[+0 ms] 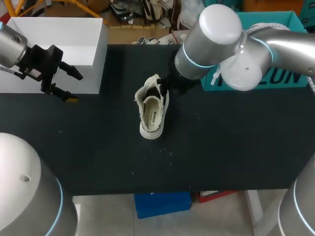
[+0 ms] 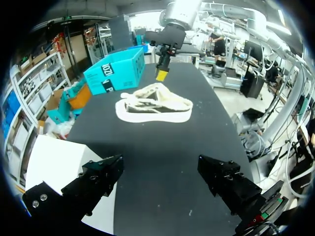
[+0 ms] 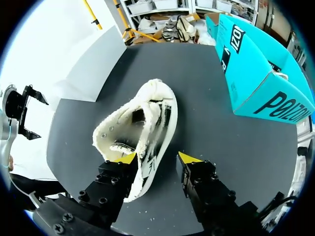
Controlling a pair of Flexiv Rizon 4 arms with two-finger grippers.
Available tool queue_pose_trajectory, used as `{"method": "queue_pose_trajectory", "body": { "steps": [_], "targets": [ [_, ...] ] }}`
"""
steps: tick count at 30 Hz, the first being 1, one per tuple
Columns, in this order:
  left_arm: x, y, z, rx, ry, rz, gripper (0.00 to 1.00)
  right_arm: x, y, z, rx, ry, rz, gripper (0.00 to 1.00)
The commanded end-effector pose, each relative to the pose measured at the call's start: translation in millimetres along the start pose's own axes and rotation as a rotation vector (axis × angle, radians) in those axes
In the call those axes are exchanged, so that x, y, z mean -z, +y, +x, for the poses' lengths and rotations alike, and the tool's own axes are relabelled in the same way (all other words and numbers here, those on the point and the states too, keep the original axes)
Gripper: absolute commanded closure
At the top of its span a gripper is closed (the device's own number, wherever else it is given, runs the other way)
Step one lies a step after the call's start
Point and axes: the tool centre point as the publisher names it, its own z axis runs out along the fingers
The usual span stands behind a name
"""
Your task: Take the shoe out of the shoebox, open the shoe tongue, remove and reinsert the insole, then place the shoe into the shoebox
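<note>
Shoe (image 1: pixel 152 108) sits on the table (image 1: pixel 221 142) — right hand (image 3: pixel 157 158) half open above it, left hand (image 1: pixel 74 88) wide, well apart.

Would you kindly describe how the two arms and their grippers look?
Both arms, the left arm and right arm, are thick, rounded silver-grey tubes with thin light-blue rings at the joints. The left gripper and right gripper are black, blocky and bolted, with two fingers ending in yellow tips.

Cream shoe (image 1: pixel 151 118) with black panels, teal box (image 3: pixel 246 64), white box (image 1: pixel 54 34), black table (image 1: pixel 221 147).
</note>
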Motion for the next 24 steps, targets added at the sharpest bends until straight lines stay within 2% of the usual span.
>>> {"method": "queue_pose_trajectory", "body": {
  "steps": [1,18,24],
  "targets": [
    [-0.9,0.7,0.4,-0.002,-0.004,0.0,0.0,-10.7,7.2,2.9,0.006,0.015,0.019,0.51],
    [-0.9,0.7,0.4,-0.002,-0.004,0.0,0.0,-44.0,1.0,-1.8,0.002,0.019,0.083,0.48],
    [-0.9,0.7,0.4,-0.002,-0.004,0.0,0.0,-60.1,-0.9,-5.5,0.019,0.0,0.104,0.4]
  ]
}}
